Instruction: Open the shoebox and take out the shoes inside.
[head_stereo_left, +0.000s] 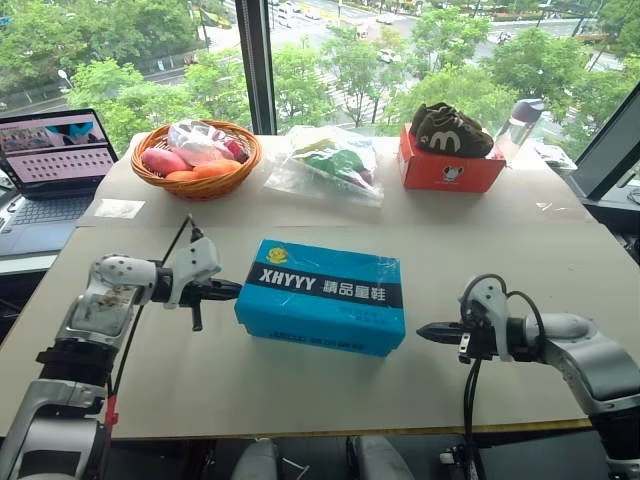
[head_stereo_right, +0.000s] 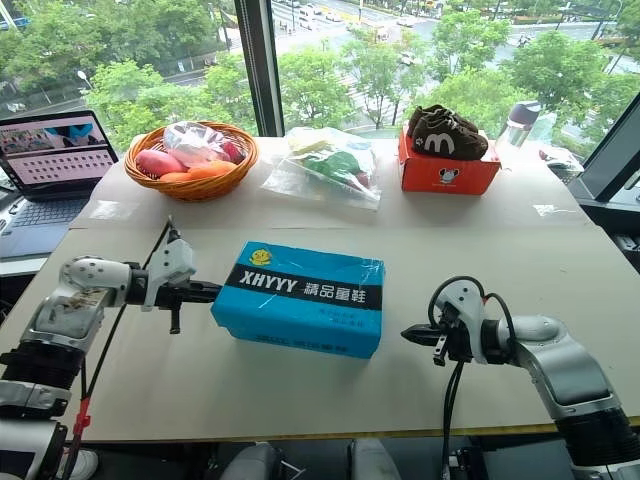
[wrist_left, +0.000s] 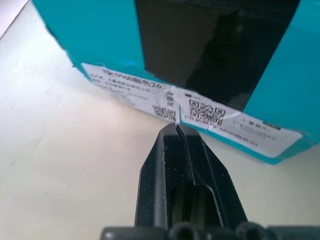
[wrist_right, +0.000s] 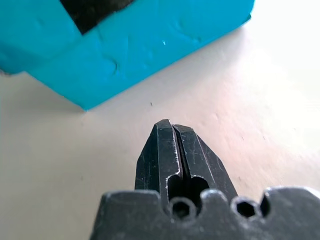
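Observation:
The blue shoebox (head_stereo_left: 322, 295) lies closed in the middle of the table, its black band with white lettering facing up. My left gripper (head_stereo_left: 232, 290) is shut and empty, its tip right at the box's left end, pointing at the white label (wrist_left: 190, 107) there. My right gripper (head_stereo_left: 424, 331) is shut and empty too, a short gap off the box's right end (wrist_right: 135, 55), just above the table. The shoes are hidden inside the closed box.
At the back stand a wicker basket (head_stereo_left: 196, 158) of fruit, a clear bag (head_stereo_left: 328, 163) of greens, and a red-orange box (head_stereo_left: 448, 170) with dark brown shoes (head_stereo_left: 450, 130) on it. A bottle (head_stereo_left: 519, 125) is back right, a laptop (head_stereo_left: 52, 165) far left.

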